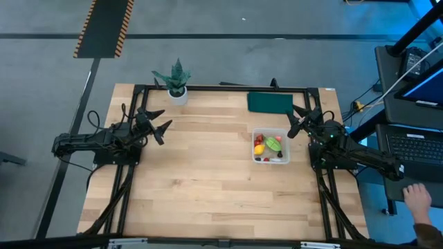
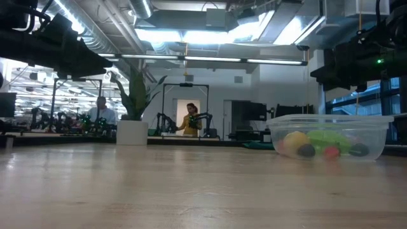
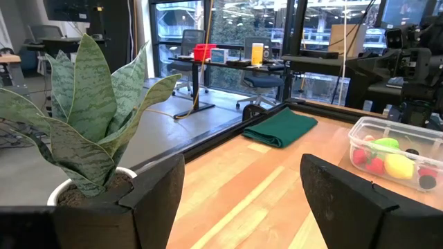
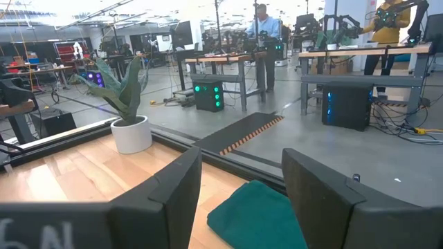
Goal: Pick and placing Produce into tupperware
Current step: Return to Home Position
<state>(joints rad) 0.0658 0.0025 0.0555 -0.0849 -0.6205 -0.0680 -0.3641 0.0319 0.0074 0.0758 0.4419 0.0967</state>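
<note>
Sitting on the right half of your table (image 1: 194,180), the tupperware (image 1: 254,133) holds the produce (image 1: 271,144), dark bits probably berries | left gripper (image 1: 165,119) fingers apart, holding nothing, well left of it | right gripper (image 1: 293,122) fingers apart, empty, near its right edge
</note>
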